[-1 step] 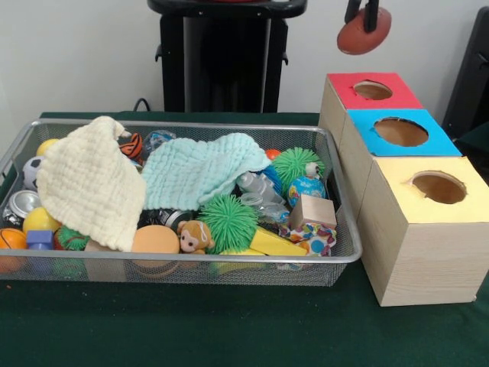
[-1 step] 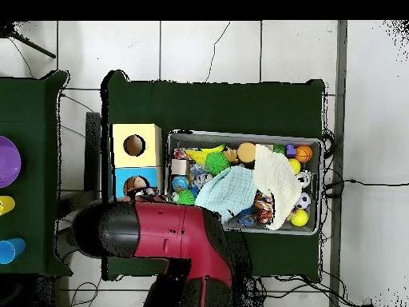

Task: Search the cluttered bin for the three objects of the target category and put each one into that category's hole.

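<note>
Black end effector [image 1: 362, 17] is hanging at top edge, clenched on small brown rubber football [image 1: 364, 32], which is hovering above red-topped wooden box's hole [image 1: 373, 90], not touching. Blue-topped box [image 1: 401, 131] & yellow-topped box [image 1: 438, 186] are standing in a row beside wire-mesh bin [image 1: 342, 252] on green-covered desk [image 1: 229, 329]. In bin: cream cloth [image 1: 90, 183], mint cloth [image 1: 200, 171], green spiky balls [image 1: 228, 222] w/ other toys.

Legible text, labels, brands, numbers, signs: none found on the wire-mesh bin [image 1: 348, 252], toys, or wooden boxes.
</note>
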You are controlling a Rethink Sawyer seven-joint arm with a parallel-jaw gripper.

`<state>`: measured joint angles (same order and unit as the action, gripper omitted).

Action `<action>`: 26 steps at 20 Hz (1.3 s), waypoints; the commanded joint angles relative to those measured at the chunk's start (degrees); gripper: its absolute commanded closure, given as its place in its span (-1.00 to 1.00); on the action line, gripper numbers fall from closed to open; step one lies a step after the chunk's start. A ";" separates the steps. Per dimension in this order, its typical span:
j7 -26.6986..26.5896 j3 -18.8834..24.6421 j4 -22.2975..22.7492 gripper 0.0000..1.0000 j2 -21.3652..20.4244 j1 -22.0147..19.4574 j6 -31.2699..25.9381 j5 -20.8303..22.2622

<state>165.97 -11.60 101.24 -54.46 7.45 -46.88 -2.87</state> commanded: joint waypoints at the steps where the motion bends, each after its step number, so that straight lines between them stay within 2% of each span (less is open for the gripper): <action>1: -3.18 6.07 0.30 1.00 4.86 -0.20 -1.87 2.24; 13: -2.57 6.42 1.14 1.00 8.11 -0.62 5.16 4.09; 18: 1.61 5.19 -1.42 1.00 11.86 2.30 5.89 4.39; 26: 4.02 4.60 -3.53 1.00 13.94 4.59 5.72 2.10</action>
<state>165.97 -9.84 101.10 -44.46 10.84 -43.79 -1.63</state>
